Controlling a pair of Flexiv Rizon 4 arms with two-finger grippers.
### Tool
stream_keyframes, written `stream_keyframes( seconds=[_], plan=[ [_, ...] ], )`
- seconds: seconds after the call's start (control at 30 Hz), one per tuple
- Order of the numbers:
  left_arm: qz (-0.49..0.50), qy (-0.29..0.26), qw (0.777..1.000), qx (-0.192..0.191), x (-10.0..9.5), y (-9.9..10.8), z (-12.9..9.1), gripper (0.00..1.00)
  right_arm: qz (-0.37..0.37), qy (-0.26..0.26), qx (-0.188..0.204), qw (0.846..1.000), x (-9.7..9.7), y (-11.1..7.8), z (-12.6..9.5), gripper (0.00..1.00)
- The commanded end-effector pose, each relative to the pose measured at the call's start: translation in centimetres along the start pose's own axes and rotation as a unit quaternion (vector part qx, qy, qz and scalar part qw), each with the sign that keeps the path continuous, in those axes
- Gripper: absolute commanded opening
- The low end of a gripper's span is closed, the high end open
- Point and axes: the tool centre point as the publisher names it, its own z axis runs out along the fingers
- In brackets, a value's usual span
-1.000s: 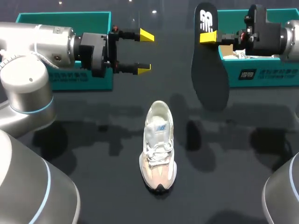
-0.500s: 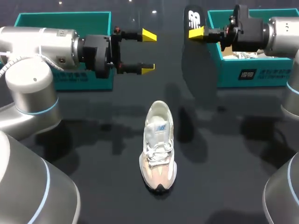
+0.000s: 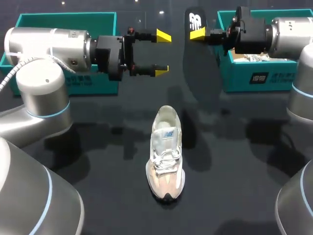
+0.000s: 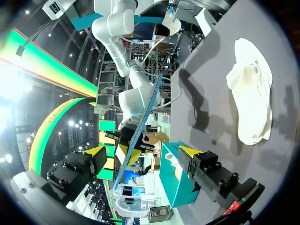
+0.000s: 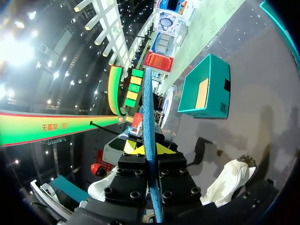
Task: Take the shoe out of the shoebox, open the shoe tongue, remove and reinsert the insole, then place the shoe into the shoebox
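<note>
1. My right end effector [image 3: 199, 33] clamps the insole [image 3: 195, 54] at its heel end.
2. My left end effector [image 3: 163, 52] stands wide, empty.
3. I should bring the insole to my left end effector for it to grip too.

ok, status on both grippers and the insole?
Left gripper open, empty, above the table. Right gripper shut on insole, held in the air. Shoe upright mid-table, insole not yet reinserted. Path to shoe looks clear.
</note>
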Motion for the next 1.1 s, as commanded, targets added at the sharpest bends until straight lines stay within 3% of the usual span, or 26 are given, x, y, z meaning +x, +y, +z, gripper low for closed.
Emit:
stream_keyframes(
  seconds=[0.03,0.4,0.6,0.63,0.7,0.83,0.93,1.03,1.1],
  plan=[
    [0.007,0.0,1.0,-0.017,0.4,0.6,2.8,1.0,0.034,0.029,0.034,0.998,-2.1,2.4,1.9,0.0],
    [0.009,-0.012,1.0,-0.013,0.2,0.9,3.2,1.0,0.047,0.027,0.029,0.998,-2.6,2.7,1.9,0.0],
    [0.008,-0.007,1.0,-0.017,1.0,1.7,4.6,1.0,0.08,0.031,0.042,0.995,-3.1,3.0,2.3,0.0],
    [0.007,-0.007,1.0,-0.018,1.0,1.8,4.7,0.96,0.085,0.031,0.041,0.995,-3.1,2.9,2.2,0.0],
    [0.008,-0.007,1.0,-0.022,1.1,2.1,4.8,0.66,0.096,0.031,0.046,0.994,-3.2,2.8,2.1,0.0],
    [0.009,-0.01,0.999,-0.031,1.2,2.6,4.9,0.64,0.112,0.026,0.045,0.992,-3.4,2.5,1.9,0.0],
    [0.012,-0.014,0.999,-0.032,1.1,2.7,5.1,0.51,0.125,0.024,0.043,0.991,-3.6,2.4,1.8,0.0],
    [0.014,-0.015,0.999,-0.029,1.2,2.7,5.5,0.55,0.131,0.026,0.044,0.99,-3.8,2.3,2.0,0.0],
    [0.015,-0.014,0.999,-0.028,1.3,2.8,5.8,0.52,0.132,0.027,0.044,0.99,-3.9,2.3,2.1,0.0]
  ],
)
